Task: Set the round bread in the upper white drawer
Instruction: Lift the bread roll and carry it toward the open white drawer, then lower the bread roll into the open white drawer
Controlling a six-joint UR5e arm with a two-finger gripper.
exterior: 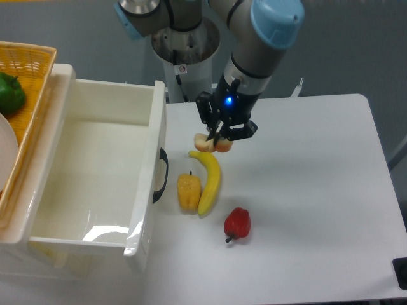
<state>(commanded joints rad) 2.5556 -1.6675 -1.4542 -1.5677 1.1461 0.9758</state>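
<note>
My gripper (pixel 214 141) is shut on the round bread (pixel 202 140), a small pale tan bun that hangs in the air just above the top end of the banana. The bun shows only partly under the black fingers. The upper white drawer (pixel 154 127) stands pulled out at the left, a deep glossy cream box with a black curved handle (pixel 161 175) on its front wall. Its inside looks bare. The gripper is to the right of the drawer's front wall, a short way off.
A banana (pixel 210 178), a yellow-orange bell pepper (pixel 188 192) and a red pepper (pixel 237 223) lie on the white table (pixel 318 190) under and in front of the gripper. A woven yellow basket (pixel 25 70) holding a green pepper (pixel 9 93) sits at far left.
</note>
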